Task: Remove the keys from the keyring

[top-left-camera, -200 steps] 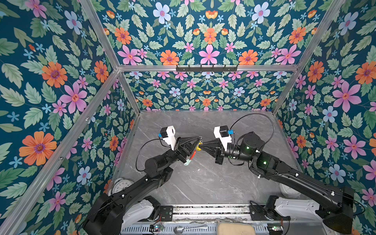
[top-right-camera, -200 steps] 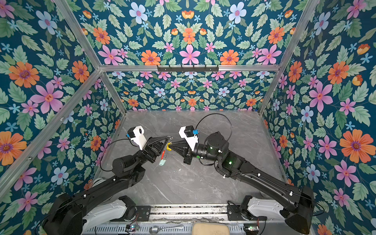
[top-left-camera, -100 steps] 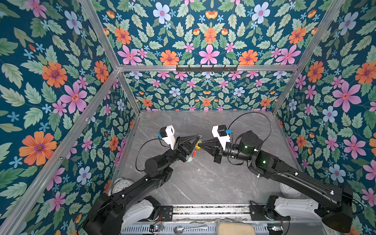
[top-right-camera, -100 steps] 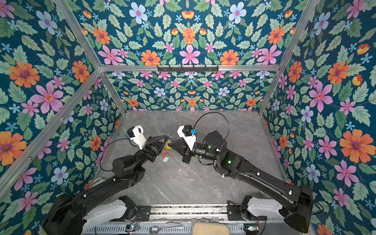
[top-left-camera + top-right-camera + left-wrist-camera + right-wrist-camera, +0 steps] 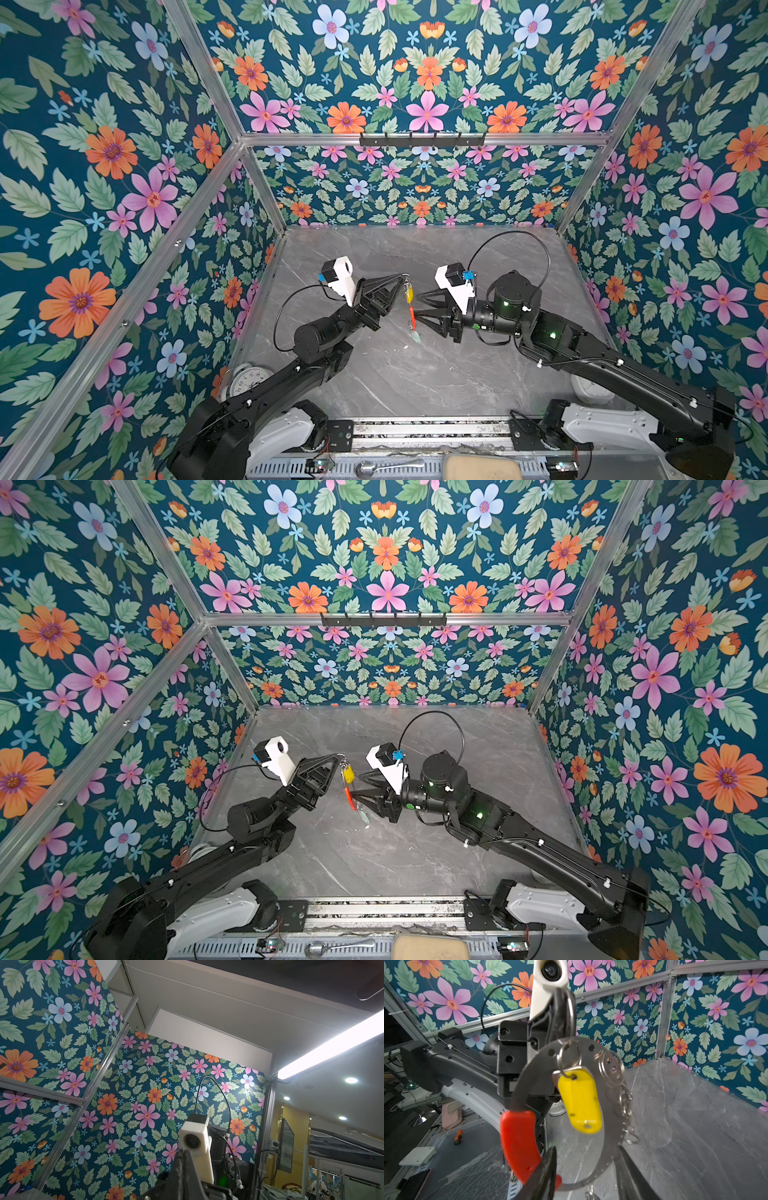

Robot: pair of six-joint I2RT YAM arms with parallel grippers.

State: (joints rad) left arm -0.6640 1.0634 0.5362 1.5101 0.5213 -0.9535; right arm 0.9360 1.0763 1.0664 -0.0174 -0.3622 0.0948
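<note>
The keyring [image 5: 611,1109], a flat grey hoop with a red sleeve [image 5: 517,1142], hangs in the air above the table. My left gripper [image 5: 405,276] is shut on its top edge; its fingers [image 5: 562,1012] show in the right wrist view. One of the keys, with a yellow tag [image 5: 580,1101], dangles from a split ring inside the hoop. A pale mint tag [image 5: 417,336] hangs at the bottom. My right gripper [image 5: 587,1148] is open, one jaw by the red sleeve and one by the hoop's other side. In both top views it [image 5: 358,788] faces the hoop.
Empty split rings [image 5: 611,1070] hang along the hoop's edge. A white clock [image 5: 249,380] lies by the left arm's base and a white object [image 5: 590,388] by the right arm. A black hook rack [image 5: 422,139] is on the back wall.
My right gripper has opened, so its jaws now stand either side of the hoop's lower part. The left gripper keeps holding the hoop.
</note>
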